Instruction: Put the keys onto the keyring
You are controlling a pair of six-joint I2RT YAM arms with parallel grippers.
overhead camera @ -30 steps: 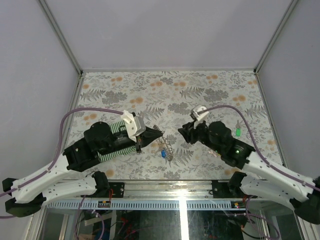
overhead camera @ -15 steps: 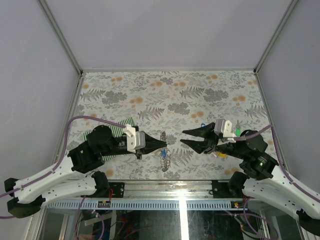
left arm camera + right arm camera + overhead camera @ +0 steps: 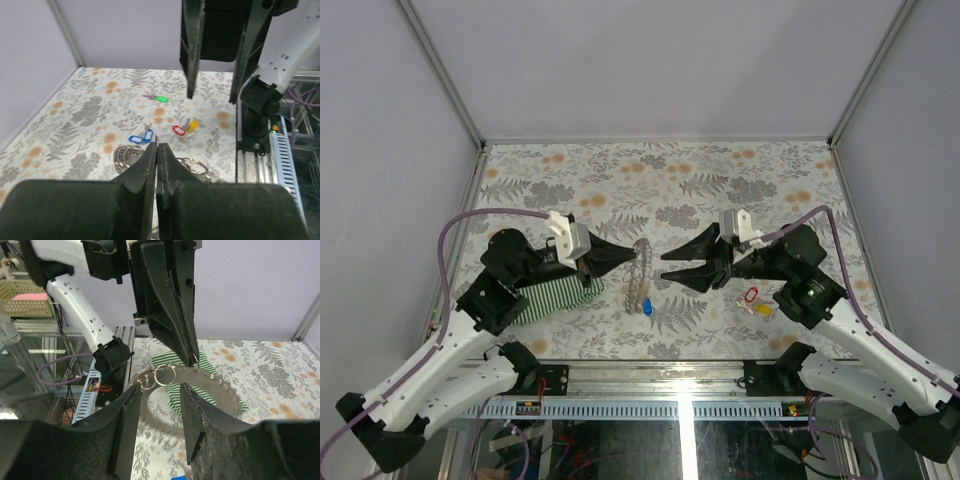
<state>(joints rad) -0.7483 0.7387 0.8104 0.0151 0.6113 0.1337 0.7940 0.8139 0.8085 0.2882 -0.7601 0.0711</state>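
Note:
My left gripper is shut on the keyring, a toothed silvery loop that hangs from its tip above the table. In the left wrist view the jaws are pressed together, with ring coils showing below them. My right gripper is open and empty, facing the left one just right of the loop. In the right wrist view the blurred loop hangs beyond my open fingers. Blue keys lie under the loop. Red and yellow keys lie by the right arm. A green key lies farther off.
A green striped cloth lies under the left arm on the floral table cover. Grey walls and metal posts close in the table on three sides. Small metal rings hang on the loop.
The left gripper has moved slightly away from the near edge with the keyring. The right gripper has swung round, opened towards the left gripper and come close to the loop.

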